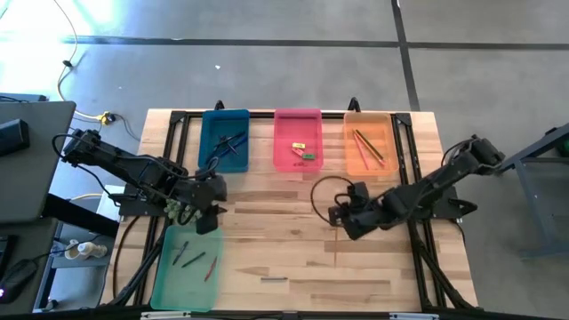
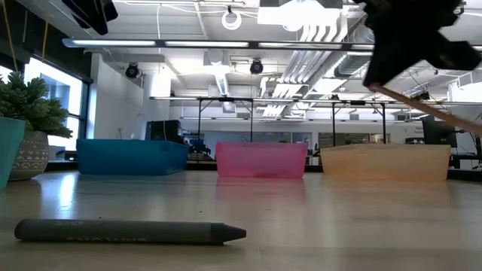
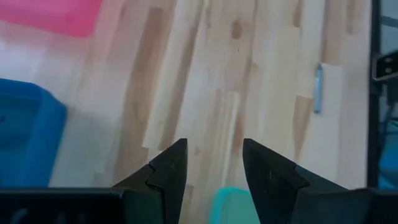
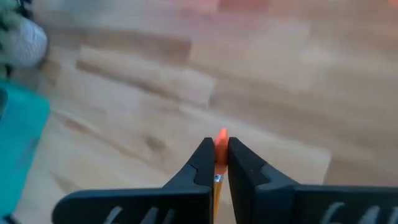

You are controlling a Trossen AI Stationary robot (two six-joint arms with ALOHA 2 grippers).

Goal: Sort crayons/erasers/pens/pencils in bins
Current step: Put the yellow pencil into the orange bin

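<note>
My right gripper (image 1: 344, 222) hangs over the middle of the table, shut on an orange pencil (image 4: 221, 138). The pencil also shows in the low view (image 2: 425, 105), slanting down. My left gripper (image 1: 207, 220) is open and empty above the far end of the green bin (image 1: 169, 283). A dark grey crayon (image 2: 128, 231) lies flat on the table near the front edge and also shows in the high view (image 1: 273, 279). The blue bin (image 1: 210, 156), pink bin (image 1: 284, 160) and orange bin (image 1: 351, 160) stand in a row at the far side. My right gripper pinches the orange pencil (image 4: 222, 134) between its two fingers. A short end sticks out past the fingertips. The pencil (image 2: 444, 114) is lifted clear of the table and slants down below the gripper.
Pens (image 1: 227, 142) lie in the blue bin, erasers (image 1: 302, 149) in the pink bin, pencils (image 1: 366, 147) in the orange bin and crayons (image 1: 197, 260) in the green bin. A black cable loop (image 1: 318, 191) hangs by the right arm. Bare wood lies between the bins.
</note>
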